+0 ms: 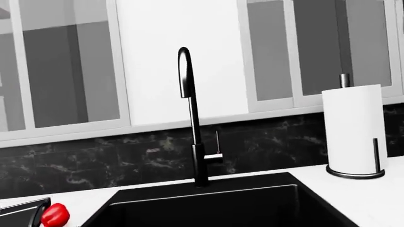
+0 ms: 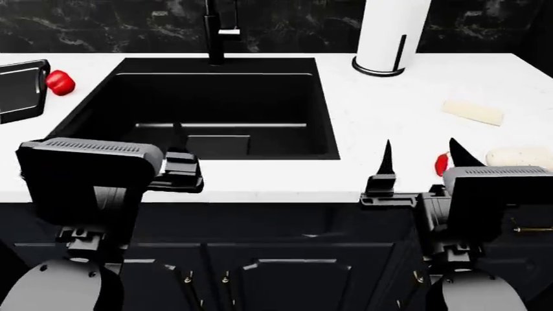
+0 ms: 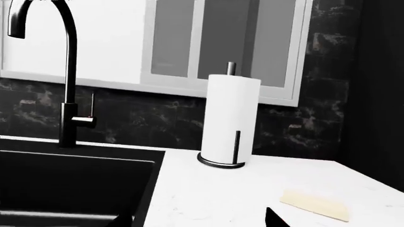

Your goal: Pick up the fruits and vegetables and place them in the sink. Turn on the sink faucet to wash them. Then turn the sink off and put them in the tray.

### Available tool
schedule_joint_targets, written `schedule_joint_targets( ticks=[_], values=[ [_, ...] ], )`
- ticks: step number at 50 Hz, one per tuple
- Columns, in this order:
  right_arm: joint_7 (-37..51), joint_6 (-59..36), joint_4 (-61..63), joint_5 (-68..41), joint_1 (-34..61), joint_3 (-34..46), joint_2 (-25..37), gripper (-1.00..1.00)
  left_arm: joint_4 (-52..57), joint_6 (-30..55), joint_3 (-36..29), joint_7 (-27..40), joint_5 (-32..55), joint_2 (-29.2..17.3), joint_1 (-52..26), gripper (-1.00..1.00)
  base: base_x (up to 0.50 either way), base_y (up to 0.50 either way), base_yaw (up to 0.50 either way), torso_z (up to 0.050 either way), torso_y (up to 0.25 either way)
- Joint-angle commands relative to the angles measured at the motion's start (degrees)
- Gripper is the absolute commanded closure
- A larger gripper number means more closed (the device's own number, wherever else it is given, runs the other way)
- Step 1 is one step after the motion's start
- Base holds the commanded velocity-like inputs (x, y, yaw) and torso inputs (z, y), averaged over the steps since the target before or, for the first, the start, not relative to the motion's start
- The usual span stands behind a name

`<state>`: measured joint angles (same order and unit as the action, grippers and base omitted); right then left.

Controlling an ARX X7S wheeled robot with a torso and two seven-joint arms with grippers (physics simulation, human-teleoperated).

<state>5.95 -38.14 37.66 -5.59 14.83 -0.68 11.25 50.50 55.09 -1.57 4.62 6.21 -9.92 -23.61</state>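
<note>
Red is what catches the eye: the bell pepper sits on the white counter beyond the sink's far left corner, just beside the tray at the counter's left edge. A second red thing, probably the chili, shows near the front edge on the right, mostly hidden behind the right gripper, so I can't tell its long axis. That gripper hangs with its fingers spread wide, the red thing just beyond them. The left gripper sits over the sink's front rim; whether it is spread, I cannot tell. The pepper lies well away from it, ahead and to the left. I'd say the right arm has the shorter reach.
</note>
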Motion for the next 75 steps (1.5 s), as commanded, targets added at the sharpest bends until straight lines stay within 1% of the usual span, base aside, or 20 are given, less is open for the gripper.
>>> schedule_joint_targets(
  ticks=[1, 9, 11, 17, 23, 32, 40, 46, 52, 58, 69, 75],
  values=[
    [1.3, -4.4, 2.0, -0.6, 2.4, -2.3, 0.8, -1.00, 0.9, 1.3, 0.8, 0.3, 0.7, -0.5, -1.6, -1.00, 0.49, 0.03, 0.00, 0.050, 0.000],
    [1.8, -6.2, 0.7, -1.2, 3.9, -3.7, 1.1, -1.00, 0.1, 1.7, 0.6, 0.9, 0.8, -0.4, -3.1, -1.00, 0.49, 0.00, 0.00, 0.050, 0.000],
    [1.9, -7.5, 0.5, -1.6, 4.6, -4.3, 1.3, -1.00, -0.4, 3.2, 0.5, 1.1, 0.8, -0.4, -4.0, -1.00, 0.32, 0.00, 0.00, 0.046, 0.000],
    [2.0, -10.2, -0.9, -2.1, 6.2, -5.4, 1.9, -1.00, -0.9, 5.7, 1.5, 1.0, 1.9, 0.1, -5.8, -1.00, 0.07, 0.00, -0.03, 0.004, 0.000],
    [1.6, -11.9, -3.0, -1.6, 6.4, -4.3, 3.5, -1.00, -1.7, 6.3, 1.7, 1.0, 2.2, -0.2, -6.3, -1.00, 0.00, 0.00, -0.47, 0.000, 0.000],
    [0.5, -18.9, -7.3, -0.5, 8.7, 0.1, 7.1, -1.00, -1.5, 6.3, 4.2, 1.5, 3.1, 0.6, -6.9, -1.00, 0.00, 0.00, -0.01, 0.000, 0.000],
    [1.2, -21.3, -13.8, 0.3, 13.4, 1.4, 7.3, -1.00, -1.3, 6.3, 4.6, 1.7, 3.6, 0.4, -6.8, -1.00, 0.00, 0.00, 0.00, 0.000, 0.000],
    [2.5, -21.3, -17.5, 0.5, 15.0, -0.4, 6.6, -1.00, -1.0, 6.3, 5.3, 1.7, 4.0, 0.2, -6.5, -1.00, 0.00, 0.00, 0.00, 0.000, 0.000],
    [3.5, -19.4, -21.7, 0.4, 15.4, -2.6, 5.8, -1.00, -1.1, 5.9, 5.6, 1.8, 4.2, -0.1, -6.3, -1.00, 0.00, 0.00, 0.00, 0.000, 0.000],
    [4.1, -18.1, -26.1, 0.4, 17.9, -3.4, 5.4, -1.00, -1.0, 6.3, 5.4, 2.1, 4.4, -0.2, -6.7, -1.00, 0.00, 0.00, 0.00, 0.000, 0.000],
    [4.2, -18.7, -24.8, 0.1, 17.5, -3.2, 5.4, -1.00, -1.3, 5.9, 5.5, 2.4, 4.8, -0.4, -6.6, -1.00, 0.00, 0.00, 0.00, 0.000, 0.000],
    [3.9, -19.0, -26.2, 0.3, 16.8, -2.3, 6.0, -1.00, -2.1, 5.4, 5.0, 2.7, 4.7, -0.7, -6.8, -1.00, 0.00, 0.00, 0.00, 0.000, 0.000]
  ],
)
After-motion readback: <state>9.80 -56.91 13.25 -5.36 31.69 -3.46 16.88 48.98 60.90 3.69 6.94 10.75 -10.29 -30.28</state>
